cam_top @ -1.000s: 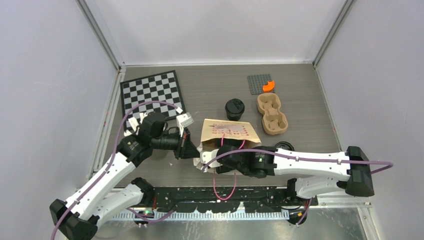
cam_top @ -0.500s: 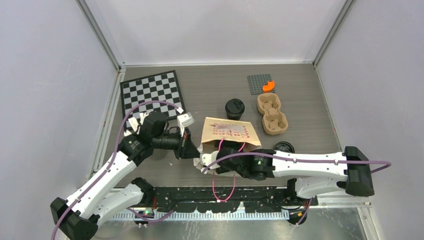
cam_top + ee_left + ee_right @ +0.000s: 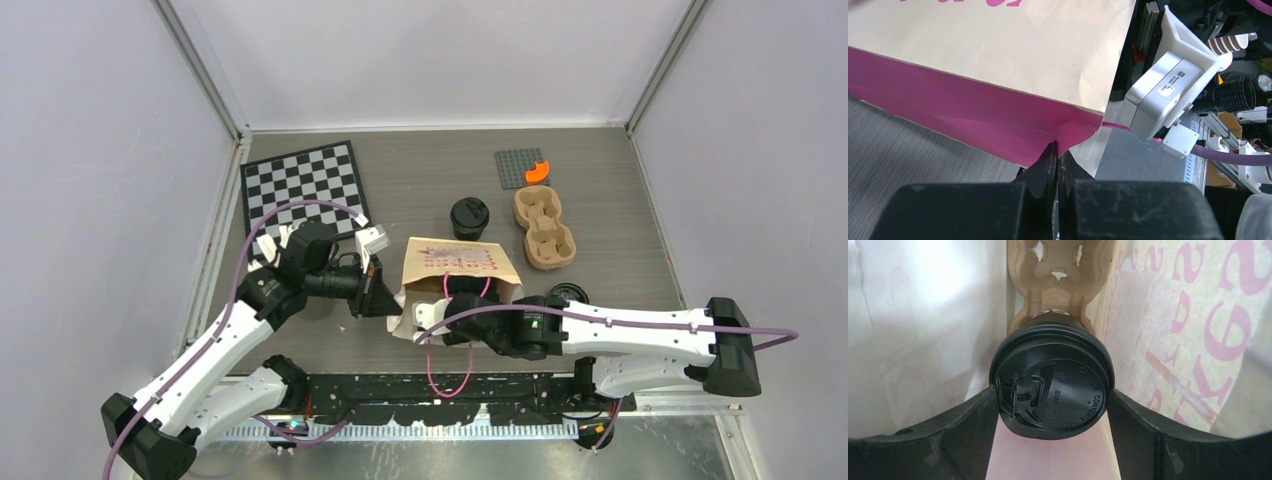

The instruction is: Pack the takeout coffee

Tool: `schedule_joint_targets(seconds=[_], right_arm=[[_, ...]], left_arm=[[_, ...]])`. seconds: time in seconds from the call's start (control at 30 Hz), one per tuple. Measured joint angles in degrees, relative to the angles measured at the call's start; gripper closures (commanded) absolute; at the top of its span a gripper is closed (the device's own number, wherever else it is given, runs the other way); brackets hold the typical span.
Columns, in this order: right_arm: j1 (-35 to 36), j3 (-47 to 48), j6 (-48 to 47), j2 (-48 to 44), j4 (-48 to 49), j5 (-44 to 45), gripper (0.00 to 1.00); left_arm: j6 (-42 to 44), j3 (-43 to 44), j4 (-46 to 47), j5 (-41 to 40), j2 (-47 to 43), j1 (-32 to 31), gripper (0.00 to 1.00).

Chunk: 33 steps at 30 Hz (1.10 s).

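left gripper [image 3: 1055, 150] pinches the bag [image 3: 998, 50] to hold it open, so right gripper [image 3: 1050, 400], squeezing a coffee cup [image 3: 1058, 365], fits inside.

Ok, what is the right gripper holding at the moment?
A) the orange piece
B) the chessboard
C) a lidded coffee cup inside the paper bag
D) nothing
C: the right wrist view shows the right gripper clamped on the lidded coffee cup, with the paper bag walls around it.
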Motion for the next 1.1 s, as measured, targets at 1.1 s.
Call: schedule_joint_targets(seconds=[1.1], right_arm=[[-0.07, -4.00, -0.15, -0.61, 0.98, 3.69, 0.22]], left_arm=[[1.29, 0.17, -0.76, 0.07, -0.02, 0.00, 1.00]])
